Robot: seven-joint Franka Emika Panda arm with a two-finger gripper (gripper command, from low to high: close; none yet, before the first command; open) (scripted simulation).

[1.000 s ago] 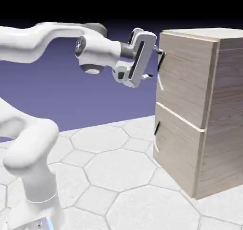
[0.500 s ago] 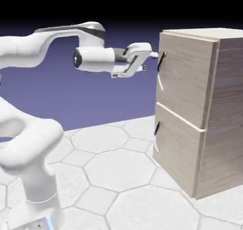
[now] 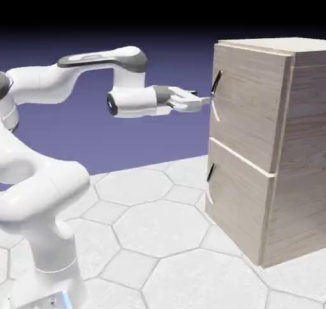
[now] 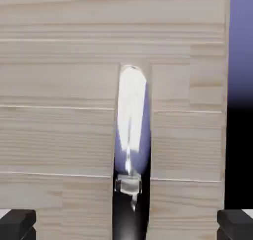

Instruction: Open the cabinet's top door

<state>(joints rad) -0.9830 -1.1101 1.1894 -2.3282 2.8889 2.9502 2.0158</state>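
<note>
1. My gripper (image 3: 202, 100) stands wide open and holds nothing; in the hand view its two dark fingertips (image 4: 18, 223) sit far apart at the bottom corners with the handle and wood between them.
2. I see the hand lying level, pointing at the upper part of the cabinet's front, its tips just short of the handle (image 3: 216, 83) in the exterior view. I cannot tell whether they touch it.
3. In the hand view the handle (image 4: 131, 135) runs as a shiny, reflective bar straight up the middle, between my fingertips.
4. The top door (image 3: 245, 110) appears shut, sitting flush above the lower panel (image 3: 235, 196), which carries its own dark handle.
5. The cabinet (image 3: 305, 148) stands at the exterior view's right on the pale hexagon-tiled floor (image 3: 153, 237), with the white arm (image 3: 70, 78) reaching across to it from the left.
</note>
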